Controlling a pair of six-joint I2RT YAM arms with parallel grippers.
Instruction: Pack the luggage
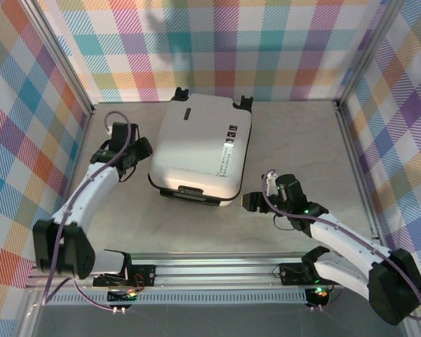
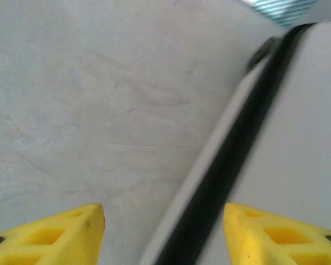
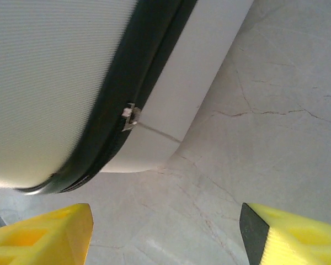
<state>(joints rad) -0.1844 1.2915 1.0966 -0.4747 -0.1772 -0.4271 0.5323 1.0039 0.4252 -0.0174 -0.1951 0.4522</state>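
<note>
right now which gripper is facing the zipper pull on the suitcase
The right gripper, at the suitcase's near right corner: the small metal zipper pull sits on the black band ahead of it. The left gripper faces band where no pull shows.

Falls bright and even from overhead in the top view, leaving a soft, short shadow at the near edge of the luggage (image 1: 200,151) on the pale counter (image 1: 295,140). Smears along the black zipper band (image 2: 234,165) in the left wrist view. Reads crisper in the right wrist view, counter veins clear, near yellow fingers (image 3: 44,234) slightly soft.
</note>
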